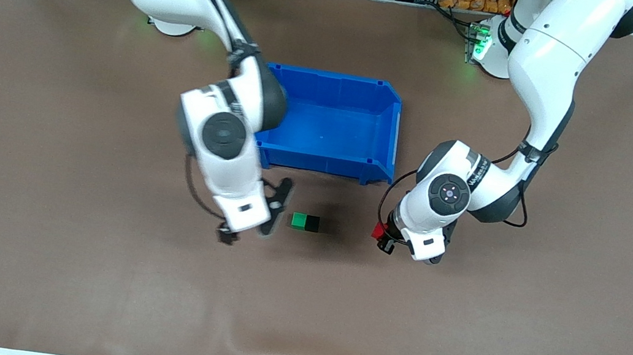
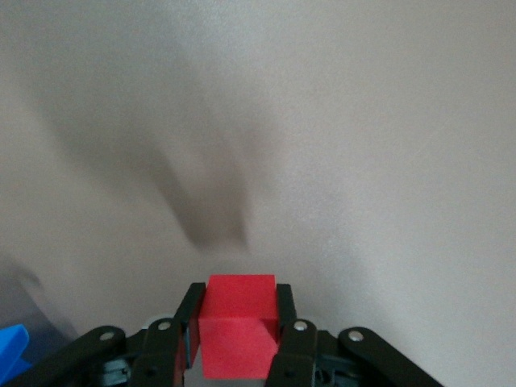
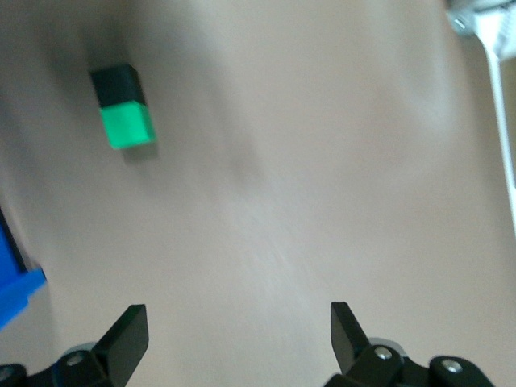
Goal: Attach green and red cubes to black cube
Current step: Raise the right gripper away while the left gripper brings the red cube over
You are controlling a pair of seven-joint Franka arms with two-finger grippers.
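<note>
Front view: just below the frame's centre the green cube and the black cube lie side by side and touching on the brown table, the pair's long axis running across the frame, green toward the right arm's end. The blue bin sits above them in the frame. The right gripper hangs high over the table just beside the green cube, its jaws spread with nothing between them. The left gripper is over the table at centre right of the frame, level with the pair and pinching the red cube. The black cube's bare face points toward that gripper, with open table between — so I judge the coming move to be a straight slide along the pair's axis, and the left arm is the one placed for it. Writing runs along the left arm's wrist collar, too small to read.

Left wrist view: the red cube fills the bottom centre of the frame, clamped between the two fingers; a sliver of the blue bin shows at lower left. The green-black pair is out of frame.

Right wrist view: the green cube and black cube sit joined at upper left; the fingertips stand wide apart along the bottom edge – empty
</note>
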